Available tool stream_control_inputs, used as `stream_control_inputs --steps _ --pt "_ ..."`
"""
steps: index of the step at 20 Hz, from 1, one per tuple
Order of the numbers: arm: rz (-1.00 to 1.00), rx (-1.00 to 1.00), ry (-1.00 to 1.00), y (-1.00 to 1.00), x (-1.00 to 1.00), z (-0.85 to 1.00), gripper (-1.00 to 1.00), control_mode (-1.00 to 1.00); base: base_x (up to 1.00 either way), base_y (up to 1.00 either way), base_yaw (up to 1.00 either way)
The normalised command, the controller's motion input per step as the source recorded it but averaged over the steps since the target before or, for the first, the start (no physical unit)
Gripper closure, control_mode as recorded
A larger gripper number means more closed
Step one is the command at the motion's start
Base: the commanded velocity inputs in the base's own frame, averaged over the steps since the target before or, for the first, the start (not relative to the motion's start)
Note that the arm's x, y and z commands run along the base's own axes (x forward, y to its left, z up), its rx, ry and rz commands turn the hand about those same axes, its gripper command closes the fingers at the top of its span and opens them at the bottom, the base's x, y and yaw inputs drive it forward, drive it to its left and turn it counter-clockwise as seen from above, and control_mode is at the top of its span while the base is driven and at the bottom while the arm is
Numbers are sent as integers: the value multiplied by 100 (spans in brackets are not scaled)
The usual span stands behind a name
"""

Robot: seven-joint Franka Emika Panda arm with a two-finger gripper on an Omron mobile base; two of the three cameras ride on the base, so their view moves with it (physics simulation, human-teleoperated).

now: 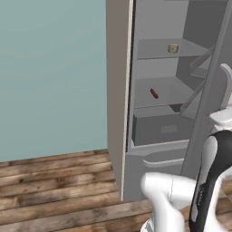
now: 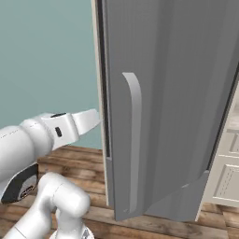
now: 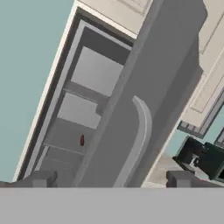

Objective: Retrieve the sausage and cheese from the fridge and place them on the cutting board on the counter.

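The fridge (image 1: 158, 127) stands open, its grey shelves and drawer in sight. On the upper shelf rests the cheese (image 1: 172, 48), a small tan chunk. One shelf lower lies the sausage (image 1: 154, 94), a short red rod, seen again as the sausage (image 3: 82, 140) in the hand view. The open door (image 2: 177, 107) with its long pale handle (image 2: 134, 140) swings out on the right. My gripper (image 3: 111, 179) is open, fingertips (image 3: 41, 178) wide apart, nothing between them, well back from the door's outer face. The cutting board is out of view, but a bit of the counter top shows right of the fridge.
A teal wall (image 1: 50, 72) stands left of the fridge over wooden floor planks (image 1: 54, 186). White panelled cabinets (image 2: 228, 163) sit right of the door. My arm (image 1: 208, 181) rises close to the door's edge. A dark boxy object (image 3: 201, 157) lies beyond the door.
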Motion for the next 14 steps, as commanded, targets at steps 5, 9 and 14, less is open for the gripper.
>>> stream_control_inputs --steps 5,9,14 --pt "-30 -27 30 100 19 0 -100 -100 0 0 0" --pt "-23 -31 12 72 57 -8 -100 -100 0 0 0" --pt "-8 -36 9 28 59 -24 -100 -100 0 0 0"
